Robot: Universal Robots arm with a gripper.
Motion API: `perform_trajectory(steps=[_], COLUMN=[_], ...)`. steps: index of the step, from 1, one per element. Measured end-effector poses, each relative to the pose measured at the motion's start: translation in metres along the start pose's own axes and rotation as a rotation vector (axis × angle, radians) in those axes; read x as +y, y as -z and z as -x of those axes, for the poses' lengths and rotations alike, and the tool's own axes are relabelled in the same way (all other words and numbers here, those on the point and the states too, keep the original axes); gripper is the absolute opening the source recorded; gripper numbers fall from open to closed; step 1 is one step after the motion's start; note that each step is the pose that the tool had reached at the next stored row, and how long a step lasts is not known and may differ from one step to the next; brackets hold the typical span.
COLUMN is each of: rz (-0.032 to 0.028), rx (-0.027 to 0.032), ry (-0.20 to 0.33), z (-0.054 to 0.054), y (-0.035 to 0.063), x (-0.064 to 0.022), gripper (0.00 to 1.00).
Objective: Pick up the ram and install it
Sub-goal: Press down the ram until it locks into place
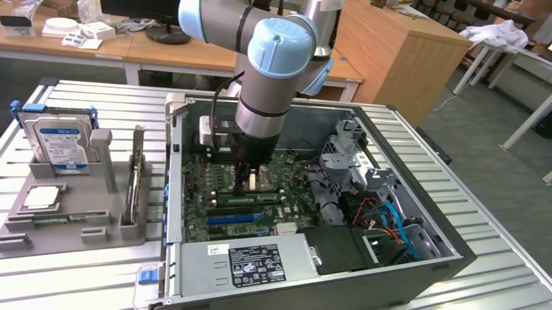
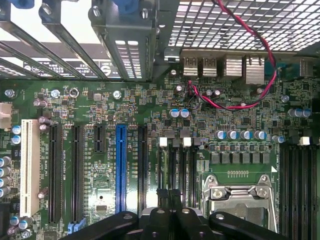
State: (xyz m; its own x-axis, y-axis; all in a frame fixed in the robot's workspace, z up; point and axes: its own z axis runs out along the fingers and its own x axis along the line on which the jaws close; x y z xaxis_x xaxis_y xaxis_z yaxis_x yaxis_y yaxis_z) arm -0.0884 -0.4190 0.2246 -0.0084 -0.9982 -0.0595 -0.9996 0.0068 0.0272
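Judged as the seating step: press straight down, evenly, from the exterior view's left end of the stick to its right, with no tilt. Keep clear of the hard drive [image 1: 59, 141] in the grey holder [image 1: 82, 226] outside the case. Check that the white latches [image 2: 163, 142] of the slots beside the CPU socket [image 2: 240, 197] snap in at the end.

The ram [image 1: 250, 197]: slim, green, with a row of dark chips. Stands on edge in the middle of the motherboard [image 1: 216, 223], apparently already in a slot.

The gripper [image 1: 245, 187]: hangs directly over the stick, fingers together [image 2: 169, 200], nothing clamped between them. Tips at the ram's top edge, touching or just above; cannot tell which.
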Motion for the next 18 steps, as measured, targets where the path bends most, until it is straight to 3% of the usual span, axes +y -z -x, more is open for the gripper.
perform_trajectory(steps=[18], rz=[-0.0002], rx=[-0.0003], ry=[0.0], z=[0.0], y=[-0.0012], x=[-0.0001], gripper=[0.11])
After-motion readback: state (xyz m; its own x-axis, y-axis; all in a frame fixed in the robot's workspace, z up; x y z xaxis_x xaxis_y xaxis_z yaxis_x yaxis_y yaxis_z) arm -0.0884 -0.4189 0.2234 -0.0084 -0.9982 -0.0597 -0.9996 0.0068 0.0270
